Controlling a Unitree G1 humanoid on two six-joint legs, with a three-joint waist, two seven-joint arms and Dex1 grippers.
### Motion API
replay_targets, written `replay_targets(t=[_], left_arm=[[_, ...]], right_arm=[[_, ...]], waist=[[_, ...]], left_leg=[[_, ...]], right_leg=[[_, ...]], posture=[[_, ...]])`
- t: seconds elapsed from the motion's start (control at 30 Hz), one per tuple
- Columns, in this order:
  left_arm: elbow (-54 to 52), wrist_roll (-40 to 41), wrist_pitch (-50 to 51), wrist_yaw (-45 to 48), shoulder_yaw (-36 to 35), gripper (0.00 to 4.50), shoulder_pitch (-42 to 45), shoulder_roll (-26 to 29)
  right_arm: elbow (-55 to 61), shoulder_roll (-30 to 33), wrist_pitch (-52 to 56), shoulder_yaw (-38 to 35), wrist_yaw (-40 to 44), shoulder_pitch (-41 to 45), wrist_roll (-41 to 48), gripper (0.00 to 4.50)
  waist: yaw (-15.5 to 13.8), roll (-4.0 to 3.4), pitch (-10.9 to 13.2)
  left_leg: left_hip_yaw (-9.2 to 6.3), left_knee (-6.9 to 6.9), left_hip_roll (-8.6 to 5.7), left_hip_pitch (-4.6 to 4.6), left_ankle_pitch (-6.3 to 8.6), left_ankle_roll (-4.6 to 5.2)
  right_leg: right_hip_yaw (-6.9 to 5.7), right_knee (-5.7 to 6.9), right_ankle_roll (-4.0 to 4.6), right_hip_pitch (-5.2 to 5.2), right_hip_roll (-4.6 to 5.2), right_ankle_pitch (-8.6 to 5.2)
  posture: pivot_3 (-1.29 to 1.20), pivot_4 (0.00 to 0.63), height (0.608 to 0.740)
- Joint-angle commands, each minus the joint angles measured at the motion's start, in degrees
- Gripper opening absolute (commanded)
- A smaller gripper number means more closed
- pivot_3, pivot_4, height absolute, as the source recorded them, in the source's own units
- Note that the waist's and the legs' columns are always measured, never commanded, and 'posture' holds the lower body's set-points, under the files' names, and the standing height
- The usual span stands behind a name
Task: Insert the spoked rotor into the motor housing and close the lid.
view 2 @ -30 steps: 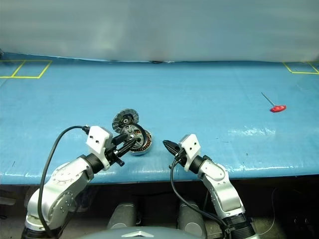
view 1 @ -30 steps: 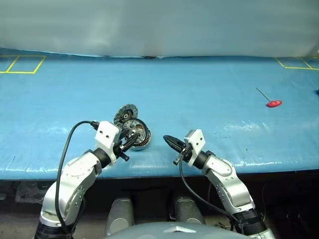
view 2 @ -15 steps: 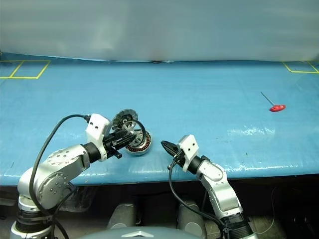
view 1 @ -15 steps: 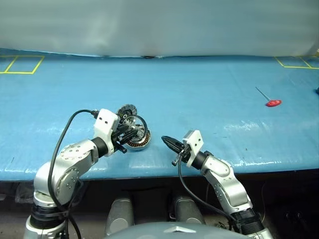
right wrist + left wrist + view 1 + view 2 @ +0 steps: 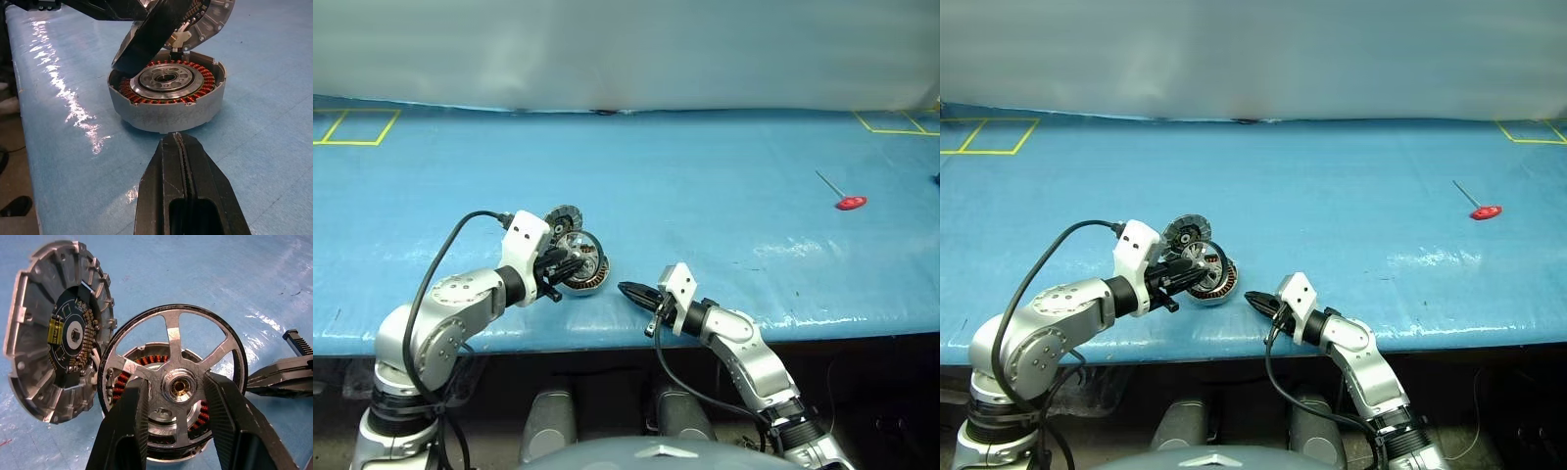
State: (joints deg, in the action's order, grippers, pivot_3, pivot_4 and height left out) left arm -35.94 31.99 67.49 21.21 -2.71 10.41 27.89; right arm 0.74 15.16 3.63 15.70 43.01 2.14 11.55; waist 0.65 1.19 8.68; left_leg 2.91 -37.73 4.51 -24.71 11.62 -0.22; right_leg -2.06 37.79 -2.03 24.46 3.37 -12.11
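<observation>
- The round silver-grey metal motor housing, its ring of copper-coloured windings exposed, sits on the blue-covered bench close to the near edge.
- The left claw grips the spoked rotor, a flat wheel with a black outer ring and shiny silver spokes; one black finger sits on each side of the hub.
- The rotor hangs tilted over the housing, its lower rim dipping at the cup's mouth on the left arm's side, not yet seated flat.
- The lid, a round grey ribbed metal disc with a dark circuit ring on its inner face, stands swung open at the housing's far rim, just behind the rotor.
- The right claw, fingers pressed together and empty, points at the housing's near wall from just beside it, not touching.
- A red-handled tool lies well apart from the housing, far off on the robot's right.
- Step in hand, by appearances: insertion of the rotor. The next move likely calls for levelling the wheel, centring its hub over the housing's hub and lowering it before release; only then can the lid swing down.
</observation>
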Motion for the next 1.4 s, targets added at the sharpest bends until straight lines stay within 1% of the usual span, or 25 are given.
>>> replay_targets(t=[0.03,0.33,0.67,1.23,1.3,1.33,1.4], left_arm=[[0.1,0.3,0.1,0.3,0.2,1.39,1.3,0.9],[0.7,0.9,2.3,0.6,0.3,1.39,2.0,2.5],[1.0,1.5,3.5,1.0,0.7,1.39,1.3,2.8],[1.6,1.4,4.4,1.8,0.3,1.39,2.1,3.4],[1.7,1.4,4.4,1.8,0.3,2.12,2.1,3.3],[1.7,1.4,4.4,1.7,0.3,2.37,2.1,3.3],[2.2,1.1,4.0,1.8,0.5,3.05,2.1,3.2]], right_arm=[[1.1,-0.6,-1.6,0.1,0.0,0.4,-0.1,0.00],[0.4,-1.3,-2.3,0.2,-1.2,0.4,-0.9,0.00],[0.1,-2.5,-2.6,0.3,-2.2,0.4,-2.0,0.00],[-0.1,-2.9,-2.4,0.7,-3.2,0.3,-2.8,0.00],[0.0,-2.9,-2.4,0.6,-3.3,0.2,-2.9,0.00],[0.0,-3.0,-2.4,0.6,-3.3,0.2,-2.9,0.00],[0.0,-3.0,-2.4,0.6,-3.3,0.2,-2.9,0.00]], waist=[[0.0,0.00,0.0],[0.0,0.00,0.0],[0.0,0.00,0.0],[0.0,0.00,0.0],[0.0,0.00,0.0],[0.0,0.00,0.0],[0.0,0.00,0.0]], left_leg=[[0.00,0.01,0.00,0.00,0.00,0.00],[0.00,0.04,0.00,0.01,0.00,0.00],[0.00,0.08,0.00,0.02,0.00,0.00],[0.01,0.12,0.00,0.02,0.00,-0.01],[0.01,0.13,0.00,0.02,0.00,0.00],[0.01,0.13,0.00,0.02,0.00,-0.01],[0.01,0.13,0.00,0.02,0.00,-0.01]], right_leg=[[0.00,0.00,0.00,0.00,0.00,0.00],[0.00,-0.01,0.01,0.03,0.00,-0.01],[0.00,-0.02,0.03,0.04,0.01,-0.02],[0.00,-0.03,0.05,0.06,0.01,-0.03],[0.00,-0.03,0.05,0.06,0.01,-0.03],[0.00,-0.03,0.05,0.06,0.01,-0.03],[0.00,-0.03,0.05,0.07,0.01,-0.03]], posture=[[0.00,0.150,0.740],[0.00,0.150,0.740],[0.00,0.150,0.740],[0.00,0.150,0.740],[0.00,0.150,0.740],[0.00,0.150,0.740],[0.00,0.150,0.740]])
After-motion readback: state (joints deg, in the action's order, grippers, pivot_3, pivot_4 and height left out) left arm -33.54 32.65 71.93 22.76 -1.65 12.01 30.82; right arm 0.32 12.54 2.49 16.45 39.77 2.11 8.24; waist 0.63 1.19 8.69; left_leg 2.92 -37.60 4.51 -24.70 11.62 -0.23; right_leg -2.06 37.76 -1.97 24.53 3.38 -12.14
